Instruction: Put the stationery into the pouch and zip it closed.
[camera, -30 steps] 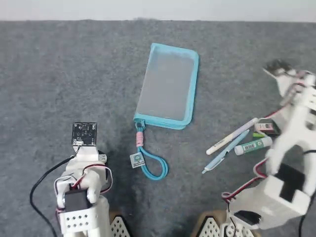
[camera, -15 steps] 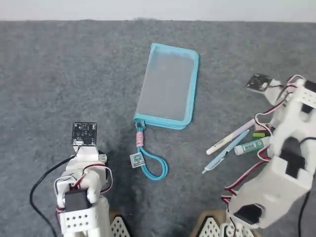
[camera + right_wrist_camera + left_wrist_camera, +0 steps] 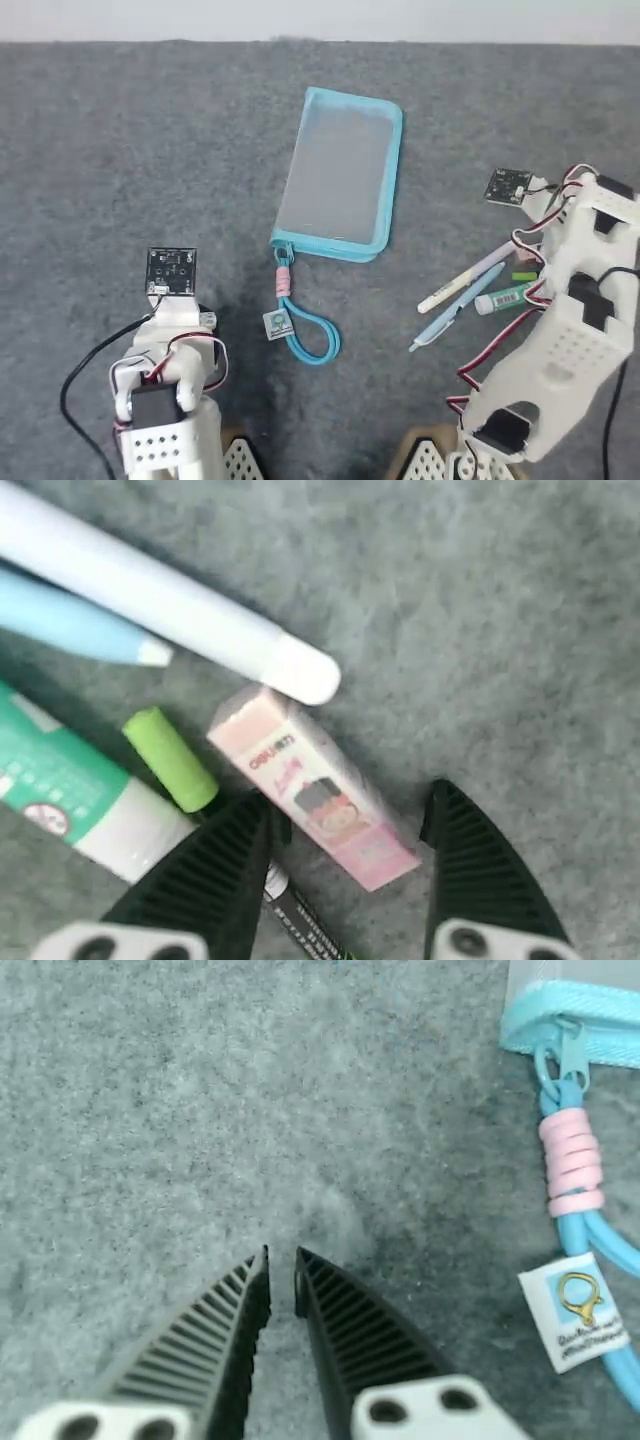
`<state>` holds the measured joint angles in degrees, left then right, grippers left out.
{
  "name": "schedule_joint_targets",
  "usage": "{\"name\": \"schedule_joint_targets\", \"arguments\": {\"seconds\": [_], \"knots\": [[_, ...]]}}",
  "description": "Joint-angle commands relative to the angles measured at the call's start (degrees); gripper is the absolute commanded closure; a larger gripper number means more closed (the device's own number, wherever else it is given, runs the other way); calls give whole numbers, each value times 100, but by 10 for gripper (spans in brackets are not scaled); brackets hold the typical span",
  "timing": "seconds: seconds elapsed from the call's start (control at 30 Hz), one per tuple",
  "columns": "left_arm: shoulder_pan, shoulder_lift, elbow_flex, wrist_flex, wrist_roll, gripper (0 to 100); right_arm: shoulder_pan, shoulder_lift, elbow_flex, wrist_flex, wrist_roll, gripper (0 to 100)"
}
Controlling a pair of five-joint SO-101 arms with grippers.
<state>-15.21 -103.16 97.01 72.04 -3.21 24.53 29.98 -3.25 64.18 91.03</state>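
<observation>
- Pink eraser lies well right of the pouch, between the right gripper's wide-open jaws, ungripped.
- Left gripper, below-left of the pouch, is all but closed, empty.

You work over a mottled grey surface. The pouch at upper centre has a turquoise border around a frosted, pale grey panel. Its strap is turquoise too, with a pink ribbed sleeve and a white tag printed with a gold clasp. At the right you see a pale lilac-white pen, a light blue pen and a white glue stick with a green label. The eraser is pink and white with a small cartoon figure, and the cap is lime green. The left tool and the right tool have black ribbed fingers. The arms are white, with red and black wires.
</observation>
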Motion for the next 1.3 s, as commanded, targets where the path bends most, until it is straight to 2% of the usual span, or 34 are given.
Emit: {"name": "schedule_joint_targets", "arguments": {"seconds": [0.0, 0.07, 0.23, 0.37, 0.47, 0.53, 0.93, 1.27], "knots": [[-18, -123, -40, 18, 26, 953, -84, -13, -229, -198, -484, 913], [-18, -123, -40, 18, 26, 953, -101, -13, -440, -136, -1090, 992], [-18, -123, -40, 18, 26, 953, -75, -13, -1741, 760, -2945, 980], [-18, -123, -40, 18, 26, 953, 40, -4, -2910, 1947, -3710, 992], [-18, -123, -40, 18, 35, 953, 286, 13, -3411, 2985, -3754, 992], [-18, -123, -40, 18, 44, 953, 558, -13, -3464, 3327, -3736, 992], [-18, -123, -40, 18, 35, 953, 1903, 374, -3314, 3556, -3534, 992], [-18, -123, -40, 18, 35, 953, 2475, -145, -3314, 3811, -3578, 991]]}}
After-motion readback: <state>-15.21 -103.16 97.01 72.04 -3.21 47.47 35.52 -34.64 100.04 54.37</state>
